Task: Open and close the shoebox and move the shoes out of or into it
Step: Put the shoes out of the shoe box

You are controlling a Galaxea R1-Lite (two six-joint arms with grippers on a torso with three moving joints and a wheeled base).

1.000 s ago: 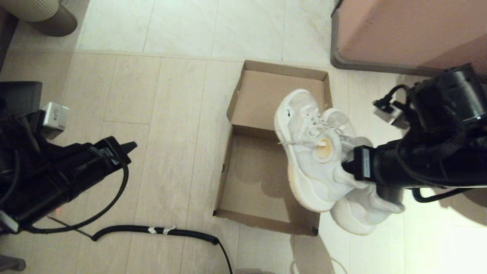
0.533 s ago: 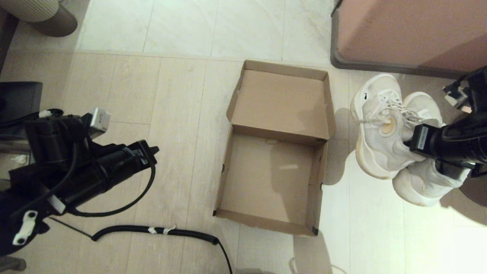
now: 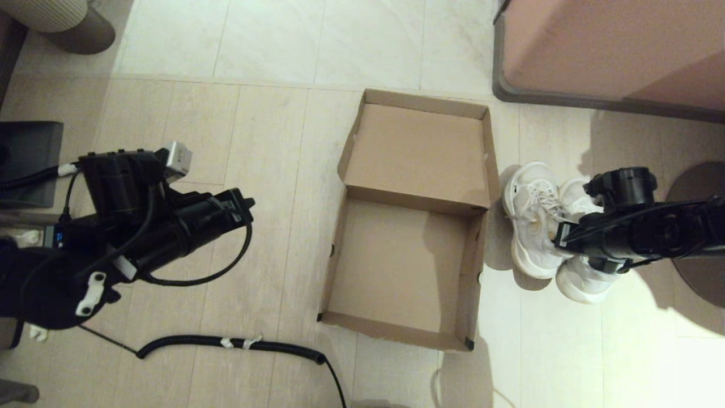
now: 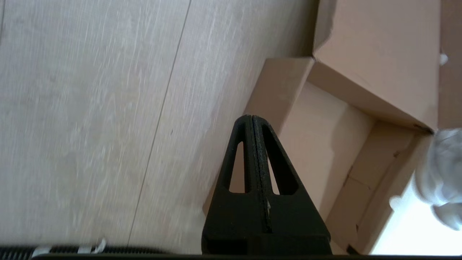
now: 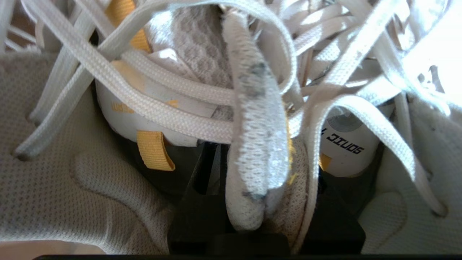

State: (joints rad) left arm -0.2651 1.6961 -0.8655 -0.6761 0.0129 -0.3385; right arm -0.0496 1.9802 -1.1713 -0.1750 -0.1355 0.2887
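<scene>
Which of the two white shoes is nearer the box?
The shoe on the robot's left of the pair, lying right beside the shoebox wall. The other lies farther out, partly under the right gripper clamping both.

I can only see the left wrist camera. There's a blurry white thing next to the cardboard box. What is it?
Observer: Those are the shoes, outside the shoebox, on the robot's right side of it.
Operator: Is something holding them?
Observer: Yes. The right gripper is shut on the shoes, pinching fabric from both together.
Operator: What's behind them?
Observer: A big pinkish furniture block stands beyond them. Your left gripper is shut and holds nothing.
</scene>
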